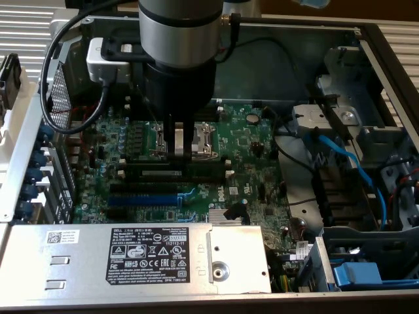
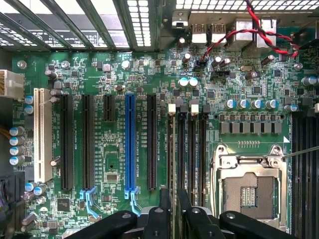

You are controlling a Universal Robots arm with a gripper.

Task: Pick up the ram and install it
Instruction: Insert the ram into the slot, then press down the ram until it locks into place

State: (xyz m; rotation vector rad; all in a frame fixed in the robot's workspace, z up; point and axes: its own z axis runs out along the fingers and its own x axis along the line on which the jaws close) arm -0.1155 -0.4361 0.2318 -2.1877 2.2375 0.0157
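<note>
Currently in hand: the install stage, by my reading; pick-up looks done.
Blue slot [image 1: 144, 198]: nearest marker on the board, nothing in it.
Ram [image 1: 160, 173]: stands on edge in a black memory slot just beyond the blue slot, white label facing the exterior view. It looks level; I cannot tell if it is fully seated.
Tool [image 1: 180, 149]: directly over the ram, tips near its top edge. I cannot tell whether it grips the stick or is free of it.
Next move calls for: a straight vertical line, tool square to the slot, no side load.
CPU socket [image 1: 204, 140]: just behind the tool.
Arm [image 1: 180, 39]: wrist plumb, pointing straight down over the motherboard [image 1: 249, 140].
</note>
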